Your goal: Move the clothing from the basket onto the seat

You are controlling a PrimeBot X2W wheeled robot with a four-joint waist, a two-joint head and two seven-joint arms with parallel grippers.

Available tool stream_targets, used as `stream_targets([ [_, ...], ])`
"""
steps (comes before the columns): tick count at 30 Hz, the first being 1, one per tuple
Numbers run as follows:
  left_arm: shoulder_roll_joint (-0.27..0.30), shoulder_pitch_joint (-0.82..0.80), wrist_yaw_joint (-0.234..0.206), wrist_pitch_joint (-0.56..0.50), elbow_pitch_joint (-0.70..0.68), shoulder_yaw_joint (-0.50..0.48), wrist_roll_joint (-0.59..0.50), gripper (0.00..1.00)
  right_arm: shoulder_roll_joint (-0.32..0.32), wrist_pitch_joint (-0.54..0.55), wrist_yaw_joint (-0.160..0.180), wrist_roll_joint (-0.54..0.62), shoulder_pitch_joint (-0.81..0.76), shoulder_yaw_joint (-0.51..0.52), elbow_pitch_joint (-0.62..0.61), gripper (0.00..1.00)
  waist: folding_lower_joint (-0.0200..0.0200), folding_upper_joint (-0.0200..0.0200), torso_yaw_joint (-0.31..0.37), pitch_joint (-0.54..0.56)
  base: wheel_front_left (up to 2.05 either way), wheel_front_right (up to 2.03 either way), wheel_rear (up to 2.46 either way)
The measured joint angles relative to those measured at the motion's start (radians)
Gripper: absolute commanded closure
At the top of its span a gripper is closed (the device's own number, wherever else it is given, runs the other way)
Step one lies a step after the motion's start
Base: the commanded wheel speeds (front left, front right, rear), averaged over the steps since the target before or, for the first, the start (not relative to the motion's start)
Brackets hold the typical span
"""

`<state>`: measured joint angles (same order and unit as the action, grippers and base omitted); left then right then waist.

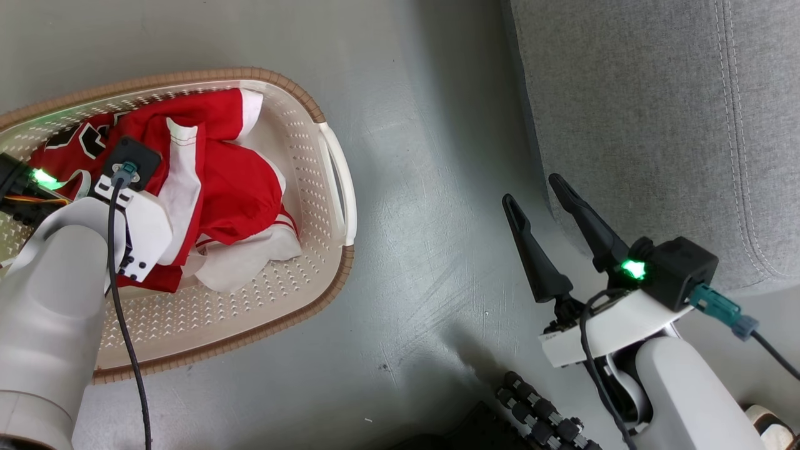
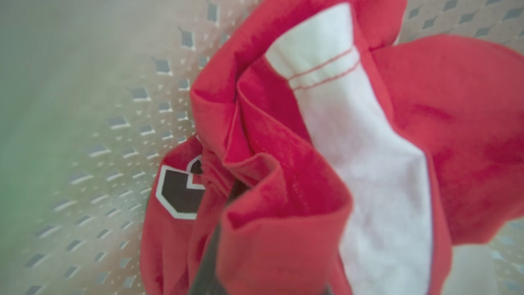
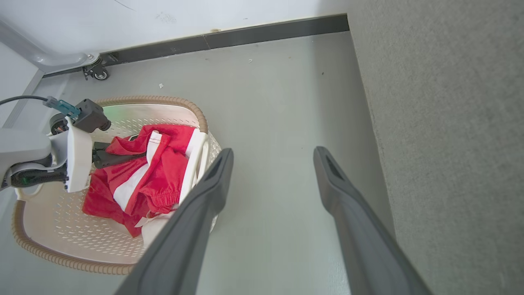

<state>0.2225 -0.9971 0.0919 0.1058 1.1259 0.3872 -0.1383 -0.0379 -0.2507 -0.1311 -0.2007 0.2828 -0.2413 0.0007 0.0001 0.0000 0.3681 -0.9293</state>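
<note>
**Pinching the shorts, ready to lift**

I am gripping a fold of the red shorts (image 1: 231, 187) with my left pincer (image 3: 135, 155), its fingers closed tight on the cloth inside the laundry basket (image 1: 250, 337). The jersey (image 1: 75, 140) is lying partly under them, so I am judging a slow, straight lift best, letting the shorts peel free without dragging the jersey or snagging the rim. My right pincer (image 1: 530, 190) is hanging wide and empty over the floor (image 1: 425, 125), just beside the grey sofa (image 1: 656, 125), where both garments are going.
</note>
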Motion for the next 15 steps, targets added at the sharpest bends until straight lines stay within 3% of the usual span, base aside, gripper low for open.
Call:
stream_targets([
  [15, -0.019, 0.0, 0.009, 0.038, 0.049, 0.016, 0.0, 1.0, 0.0, 0.0, 0.0, -0.002, 0.052, 0.013, 0.016, 0.0, 0.0, 0.0001, -0.013, 0.035, 0.0, 0.0, 0.0],
])
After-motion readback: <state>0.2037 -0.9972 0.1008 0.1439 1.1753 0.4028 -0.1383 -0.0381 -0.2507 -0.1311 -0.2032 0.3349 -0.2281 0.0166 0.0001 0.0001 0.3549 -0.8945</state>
